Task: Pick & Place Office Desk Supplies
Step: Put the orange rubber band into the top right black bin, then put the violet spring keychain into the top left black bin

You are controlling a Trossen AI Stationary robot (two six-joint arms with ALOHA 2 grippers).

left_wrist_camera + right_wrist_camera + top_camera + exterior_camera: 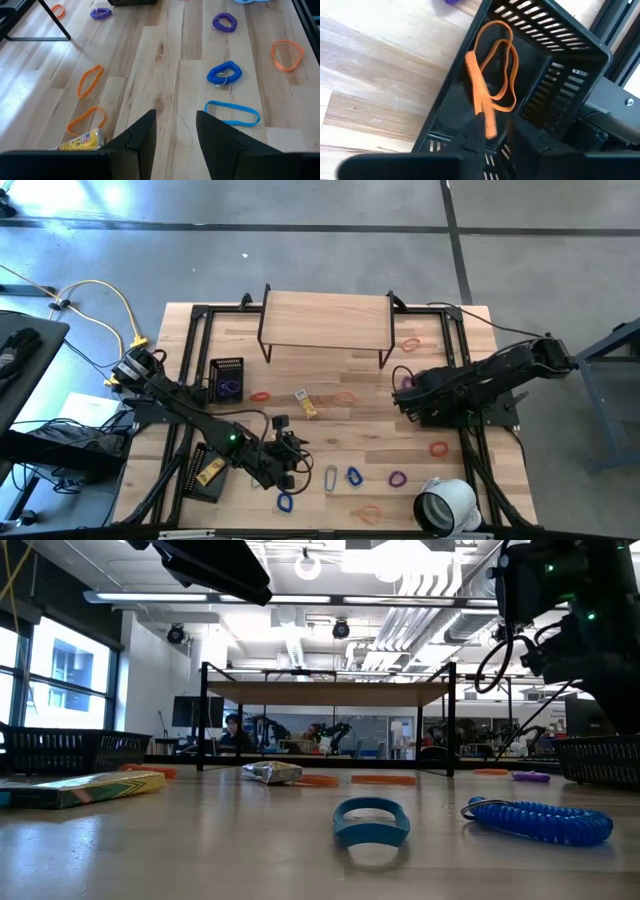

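Note:
My right gripper [495, 135] points down into a black mesh basket [547, 27] at the table's right, letting go of an orange rubber band [495, 70]. My left gripper [175, 130] hangs open over the near middle of the table [285, 455] with nothing between its fingers. Ahead of it on the wood lie a flat blue band [232, 112], a blue coil loop [224, 74], a purple coil loop [225, 22], orange bands [90, 80] and a yellow packet [82, 141]. The flat blue band lies near the front. My right gripper releases one end of the orange band [487, 122] from between its two fingers, coming from above and pointing down. The band hangs below the fingers, and its lower loops [502, 97] lie slack on the basket's floor.
A wooden shelf riser [325, 320] stands at the far middle. Two more black baskets [228, 378] [205, 470] sit at the left. A large white tape roll [445, 505] lies at the near right. More bands and loops [397, 478] are scattered on the wood.

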